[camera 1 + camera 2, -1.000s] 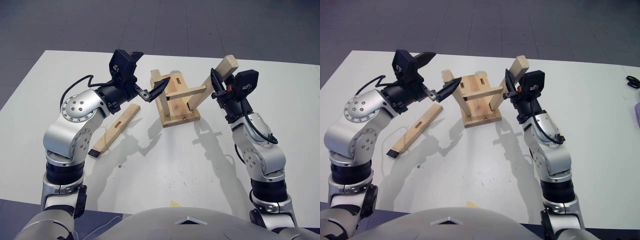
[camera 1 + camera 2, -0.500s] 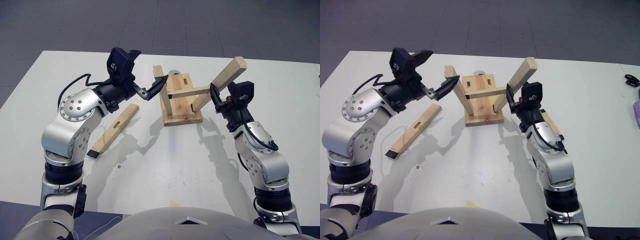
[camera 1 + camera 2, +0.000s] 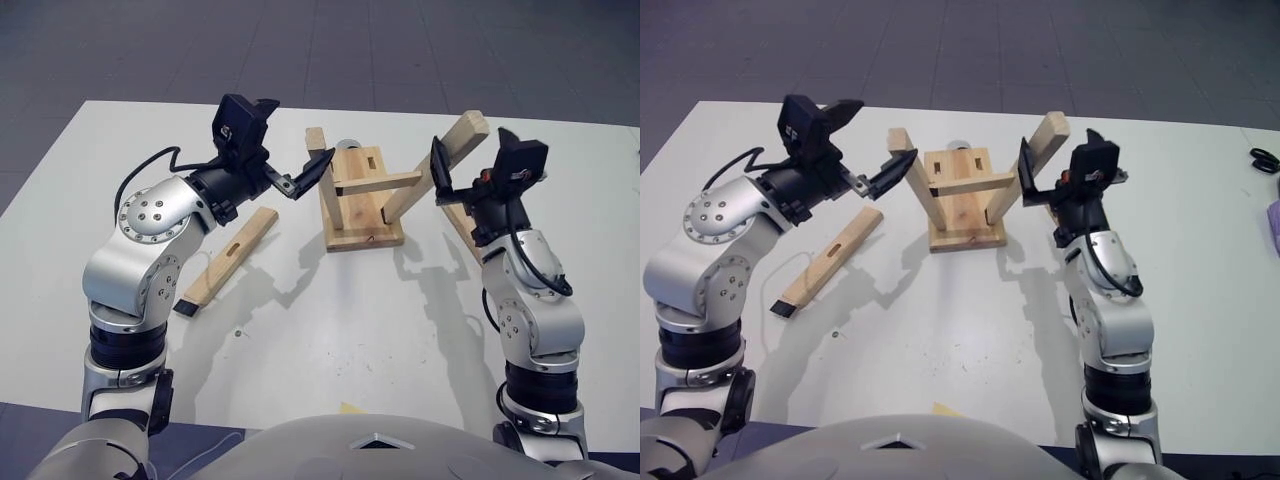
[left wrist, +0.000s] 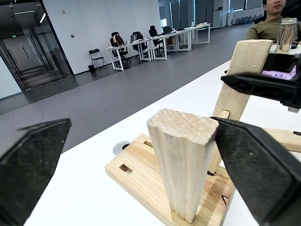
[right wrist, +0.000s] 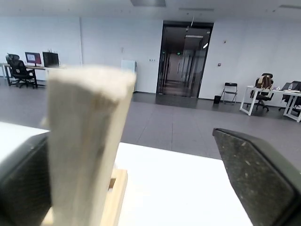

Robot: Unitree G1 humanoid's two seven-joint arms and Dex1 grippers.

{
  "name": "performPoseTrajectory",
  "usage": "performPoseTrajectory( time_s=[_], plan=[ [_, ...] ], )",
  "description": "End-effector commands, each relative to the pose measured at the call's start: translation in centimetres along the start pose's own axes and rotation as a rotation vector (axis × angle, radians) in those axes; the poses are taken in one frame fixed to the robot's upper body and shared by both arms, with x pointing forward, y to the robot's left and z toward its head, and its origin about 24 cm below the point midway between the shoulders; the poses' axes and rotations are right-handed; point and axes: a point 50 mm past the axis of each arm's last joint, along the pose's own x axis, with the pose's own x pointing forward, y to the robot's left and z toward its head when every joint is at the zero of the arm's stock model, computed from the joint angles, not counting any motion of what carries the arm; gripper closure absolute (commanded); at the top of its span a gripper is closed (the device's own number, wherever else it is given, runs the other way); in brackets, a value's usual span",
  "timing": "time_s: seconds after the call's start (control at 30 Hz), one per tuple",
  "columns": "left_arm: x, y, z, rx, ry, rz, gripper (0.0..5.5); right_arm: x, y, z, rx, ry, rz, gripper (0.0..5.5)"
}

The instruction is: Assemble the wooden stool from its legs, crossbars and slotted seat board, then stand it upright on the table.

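The slotted seat board (image 3: 362,232) lies flat at mid-table. One leg (image 3: 326,185) stands upright in it. A second leg (image 3: 440,165) leans out to the right, and a crossbar (image 3: 375,184) joins the two. My left gripper (image 3: 298,135) is open, with one fingertip (image 4: 254,160) touching the upright leg (image 4: 183,165). My right gripper (image 3: 470,150) is open around the top of the leaning leg (image 5: 84,141), which rests near one finger (image 5: 19,188). A loose slotted leg (image 3: 232,255) lies on the table under my left arm.
Another wooden piece (image 3: 458,222) lies on the table behind my right forearm. A small round metal object (image 3: 348,144) sits just beyond the seat board. Scissors (image 3: 1265,160) lie at the far right edge. The table's (image 3: 330,340) near half is bare white surface.
My right gripper has opened and let go of the leaning leg, then drawn back a little to the right. The half-built stool has shifted slightly right. The left arm has barely moved.
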Motion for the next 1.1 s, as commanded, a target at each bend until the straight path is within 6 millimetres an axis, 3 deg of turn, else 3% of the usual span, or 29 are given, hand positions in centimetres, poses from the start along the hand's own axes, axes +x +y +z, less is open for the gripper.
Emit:
performPoseTrajectory(
  time_s=[0.03, 0.3, 0.53, 0.7, 0.87, 0.97, 1.03, 1.1],
  plan=[
    [0.3, -0.3, -0.3, -0.001, 0.017, 0.003, 0.1, 0.9, -0.1, 1.9, -0.002, -0.096, 0.007, 0.11],
    [0.7, -0.6, -0.2, 0.001, 0.013, -0.014, 0.1, 2.7, -0.7, 3.7, 0.004, -0.186, -0.038, 0.11],
    [0.7, 0.0, 0.4, -0.002, -0.02, 0.003, 0.1, 5.1, -4.6, 5.7, 0.003, -0.278, -0.182, 0.11],
    [0.7, 0.0, 3.3, -0.133, -0.216, 0.004, 0.1, 6.5, -3.2, 4.8, 0.133, -0.204, -0.114, 0.11],
    [-1.2, 3.0, 6.7, -0.208, -0.386, 0.129, 0.1, 7.4, -5.1, 9.2, 0.198, -0.347, -0.108, 0.11],
    [-1.5, 5.3, 7.9, -0.29, -0.45, 0.247, 0.1, 7.2, -4.8, 12.7, 0.331, -0.487, -0.052, 0.11],
    [-1.0, 6.4, 7.2, -0.333, -0.411, 0.331, 0.1, 6.9, -3.9, 13.3, 0.413, -0.499, -0.015, 0.11],
    [-0.4, 6.6, 6.2, -0.349, -0.352, 0.364, 0.1, 6.7, -2.3, 11.3, 0.392, -0.398, 0.056, 0.11]
  ],
)
